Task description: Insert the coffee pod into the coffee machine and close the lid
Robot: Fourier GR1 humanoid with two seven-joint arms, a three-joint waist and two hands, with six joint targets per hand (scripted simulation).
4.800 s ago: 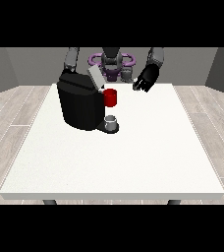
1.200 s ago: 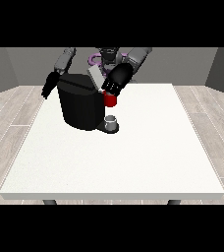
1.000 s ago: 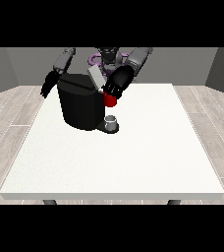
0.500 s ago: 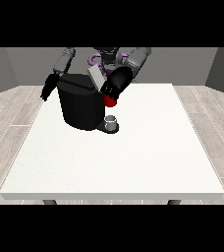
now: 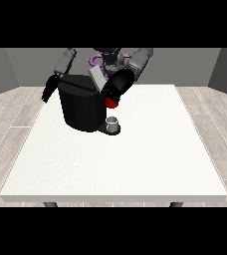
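Observation:
The black coffee machine (image 5: 83, 107) stands on the white table (image 5: 135, 159) at the back left, its grey lid (image 5: 96, 77) tilted up. The hand at the view's right (image 5: 116, 84) lies against the machine's upper front edge, just below the raised lid. Under that hand shows a red thing at the machine (image 5: 113, 103). Below it, a small grey thing (image 5: 113, 123) stands on the machine's base. The hand at the view's left (image 5: 50, 89) hangs beside the machine's left side, fingers straight and pointing down. I see no pod that I can name.
The robot's torso (image 5: 108, 57) is behind the machine at the table's far edge. Bare white table spreads to the right of the machine and towards the front edge. Wooden floor surrounds the table.
Since 4.8 s ago the hand at the view's right has come in from the right onto the machine's front top. Over the last second it crept slightly down; the other hand barely shifted.

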